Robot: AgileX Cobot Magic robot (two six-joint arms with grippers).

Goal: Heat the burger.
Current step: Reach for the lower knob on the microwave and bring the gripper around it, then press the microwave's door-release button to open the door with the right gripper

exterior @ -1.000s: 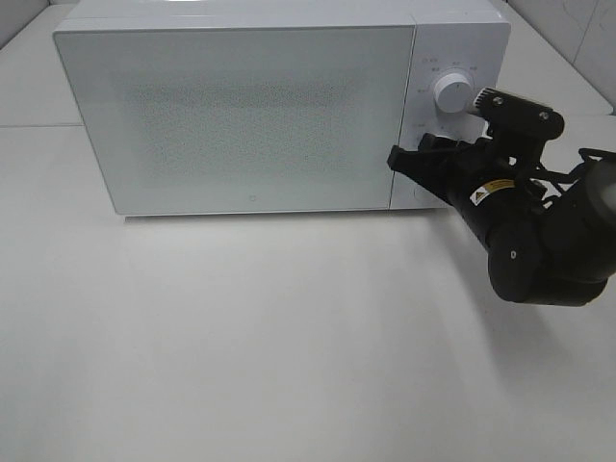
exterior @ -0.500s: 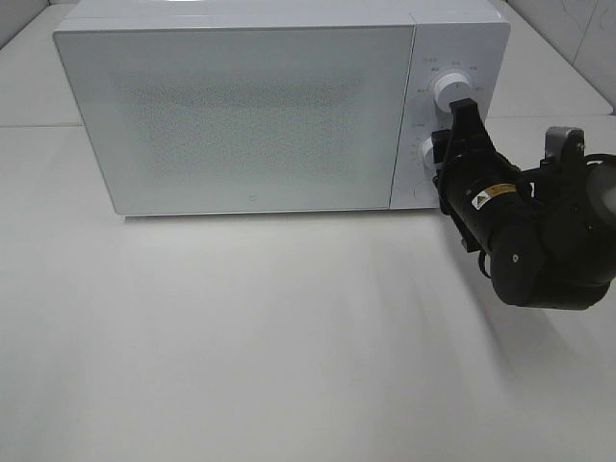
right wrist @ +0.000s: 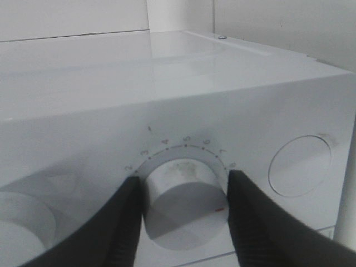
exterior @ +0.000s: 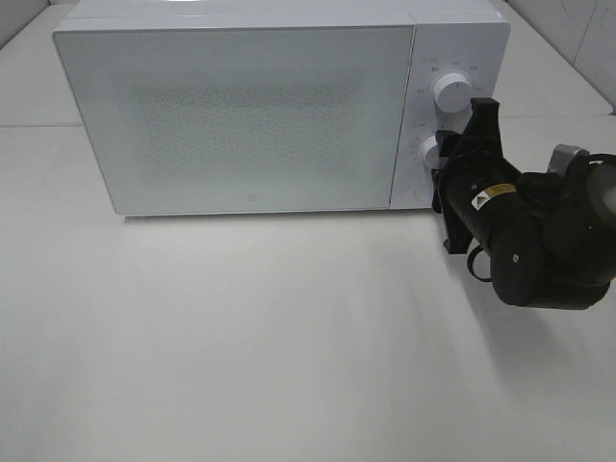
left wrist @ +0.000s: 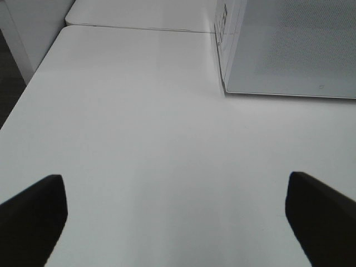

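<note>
Overview of the workspace as I am seeing it from the remote station. I am counting one microwave, two knobs, one round button and two grippers, each showing two dark fingers.

(a) Right gripper: it is pressing up to the control panel and is clamping the lower knob. Its two fingers are lying against opposite sides of that knob, so the knob is sitting directly between them. A ring of printed digits is curving around the knob on the panel just beyond the fingertips, and a small red mark is showing on the knob close to one finger.

(b) Neighbours of the grip: the upper knob is standing just beside one finger, free of any contact. The round button is lying on the far side of the other finger.

(c) Left gripper: its jaws are standing wide apart and are gripping nothing. It is hovering over the white table, and one front corner of the microwave is sitting well ahead of it and off to one side.

(d) Burger: I am not able to tell where it is. The microwave door is standing shut, and its speckled panel is showing nothing behind it.
</note>
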